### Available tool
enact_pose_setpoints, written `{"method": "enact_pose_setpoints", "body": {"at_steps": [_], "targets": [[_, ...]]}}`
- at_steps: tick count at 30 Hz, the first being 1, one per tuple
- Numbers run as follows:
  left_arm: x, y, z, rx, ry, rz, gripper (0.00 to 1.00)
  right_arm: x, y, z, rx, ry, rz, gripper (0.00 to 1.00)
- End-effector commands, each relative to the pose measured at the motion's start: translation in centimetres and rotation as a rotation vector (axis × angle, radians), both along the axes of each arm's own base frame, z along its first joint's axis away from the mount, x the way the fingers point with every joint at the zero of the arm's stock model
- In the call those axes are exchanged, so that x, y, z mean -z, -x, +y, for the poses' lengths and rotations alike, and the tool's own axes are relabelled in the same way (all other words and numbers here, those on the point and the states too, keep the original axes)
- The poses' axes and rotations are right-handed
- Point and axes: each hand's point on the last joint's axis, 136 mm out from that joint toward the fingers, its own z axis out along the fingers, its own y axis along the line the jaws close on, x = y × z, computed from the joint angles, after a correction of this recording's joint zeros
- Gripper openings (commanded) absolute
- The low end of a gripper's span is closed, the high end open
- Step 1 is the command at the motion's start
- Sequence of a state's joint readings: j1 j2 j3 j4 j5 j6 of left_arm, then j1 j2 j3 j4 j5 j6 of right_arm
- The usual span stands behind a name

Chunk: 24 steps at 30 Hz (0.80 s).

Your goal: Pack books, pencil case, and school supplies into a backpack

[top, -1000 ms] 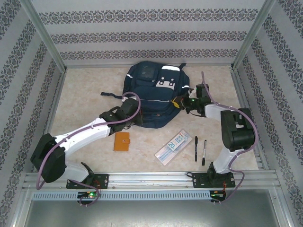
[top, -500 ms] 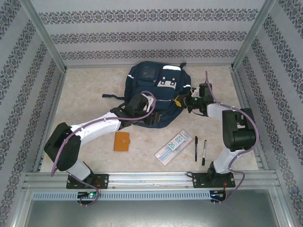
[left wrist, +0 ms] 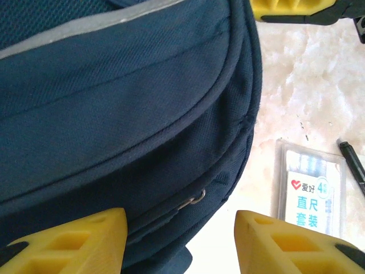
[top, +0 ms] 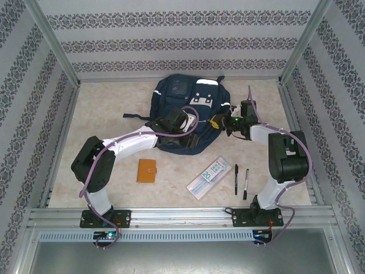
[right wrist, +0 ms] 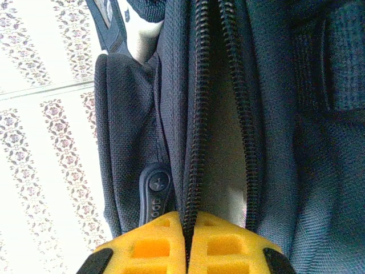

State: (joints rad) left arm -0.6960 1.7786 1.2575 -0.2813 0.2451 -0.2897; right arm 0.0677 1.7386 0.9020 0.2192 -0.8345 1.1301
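The right pincer (right wrist: 186, 245) is pressed fully shut. Its two yellow fingers meet on one toothed edge of the open zip of the backpack (right wrist: 319, 142). The zip pull (right wrist: 154, 197) lies just beside the fingers, and ahead of the tips the two rows of teeth part around a pale gap (whether cloth as well as teeth sits in the pinch cannot be told). Seen from above, this pincer sits at the backpack's right flank.

The left pincer (left wrist: 179, 235) stands wide open and holds nothing. Between its fingers shows the navy cloth of the backpack's near lower corner, with a small metal ring (left wrist: 197, 197) just ahead of the gap. I cannot tell if the fingers touch the cloth. Past its right-hand finger, the ruler set (left wrist: 311, 194) lies flat on the counter (top: 102, 114), near the backpack but apart from it, and a black pen (left wrist: 353, 165) lies just beyond the set. From above, a second pen (top: 246, 183) lies beside the first. The orange-brown notebook (top: 146, 170) rests behind this pincer, towards the arm bases and off to its left.
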Motion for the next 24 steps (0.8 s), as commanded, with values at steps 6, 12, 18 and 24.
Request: {"method": "enact_pose_setpoints", "body": {"at_steps": [6, 12, 18, 24], "targets": [[1.2, 1.7, 3.0, -0.164, -0.037, 0.133, 0.53, -3.0, -0.2, -0.1, -0.022, -0.037, -0.059, 0.00], [1.7, 1.1, 1.3, -0.127, 0.015, 0.145, 0.56, -3.1, -0.1, -0.1, -0.023, -0.039, -0.059, 0.00], [0.9, -1.7, 0.8, -0.144, 0.036, 0.077, 0.61, -3.1, 0.4, 0.1, -0.037, -0.045, -0.060, 0.00], [-1.1, -2.5, -1.0, -0.058, 0.137, 0.021, 0.59, -3.2, 0.7, 0.3, -0.058, -0.054, -0.065, 0.00]]}}
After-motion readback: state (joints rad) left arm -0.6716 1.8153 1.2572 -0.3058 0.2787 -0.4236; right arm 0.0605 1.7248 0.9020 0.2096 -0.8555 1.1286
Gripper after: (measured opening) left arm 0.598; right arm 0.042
